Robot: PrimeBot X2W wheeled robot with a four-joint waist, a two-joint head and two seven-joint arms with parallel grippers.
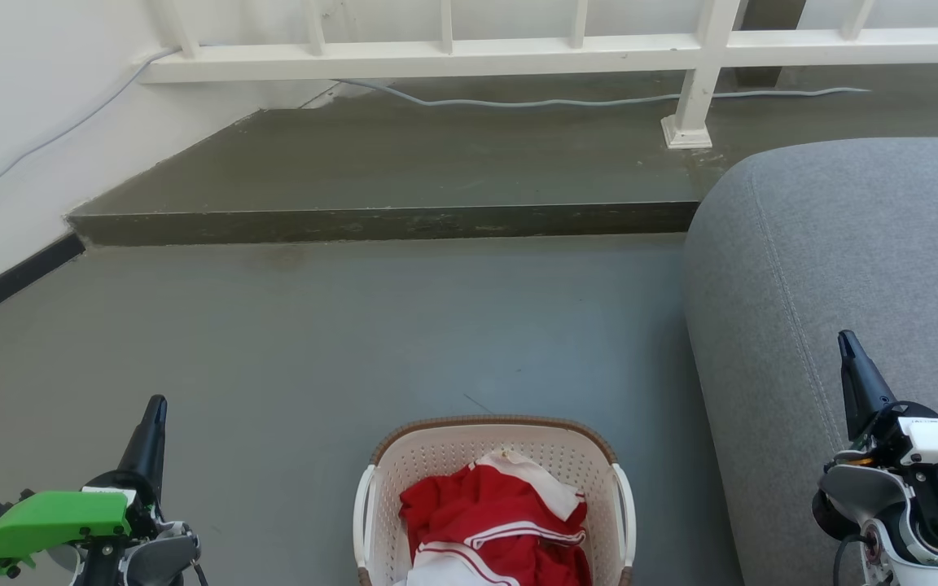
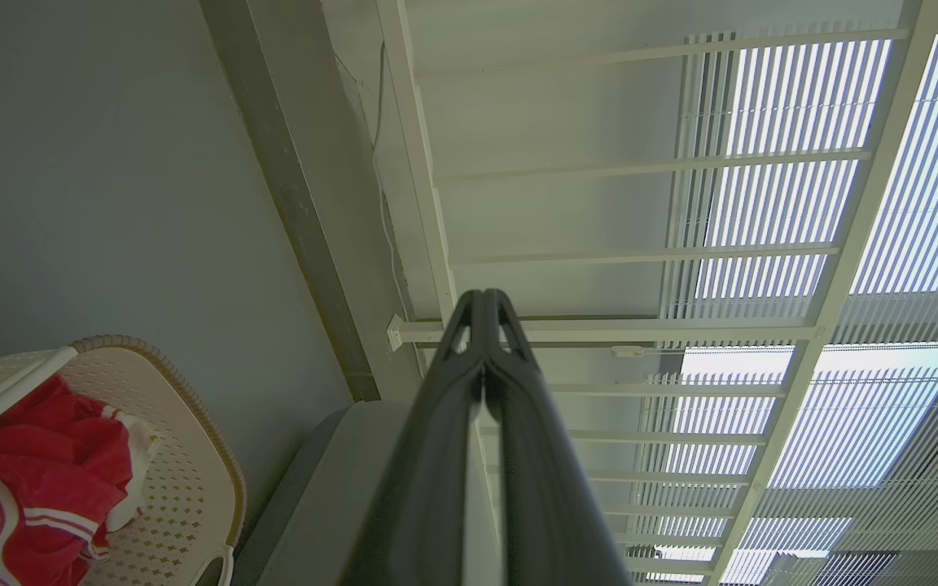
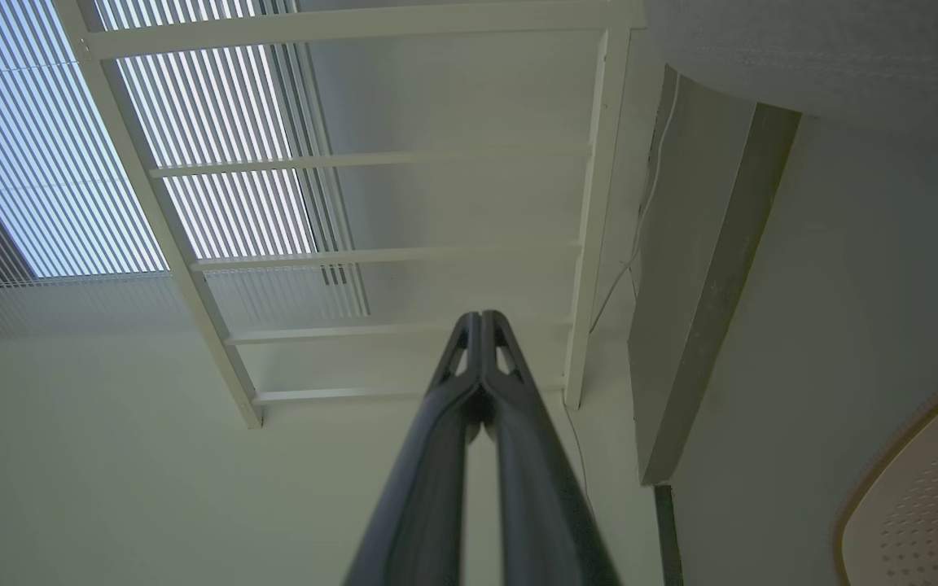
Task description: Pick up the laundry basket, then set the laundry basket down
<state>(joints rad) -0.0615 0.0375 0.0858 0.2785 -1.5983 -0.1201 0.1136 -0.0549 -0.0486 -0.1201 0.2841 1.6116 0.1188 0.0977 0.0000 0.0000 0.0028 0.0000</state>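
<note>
While the laundry basket rests on the floor, red-and-white clothing inside, neither gripper touches it. The left gripper and right gripper flank it, jaws clenched, empty.

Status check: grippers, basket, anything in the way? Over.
Left gripper shut, empty. Right gripper shut, empty. Laundry basket on floor between them, untouched, red and white clothes inside. Grey sofa close on basket's right.
</note>
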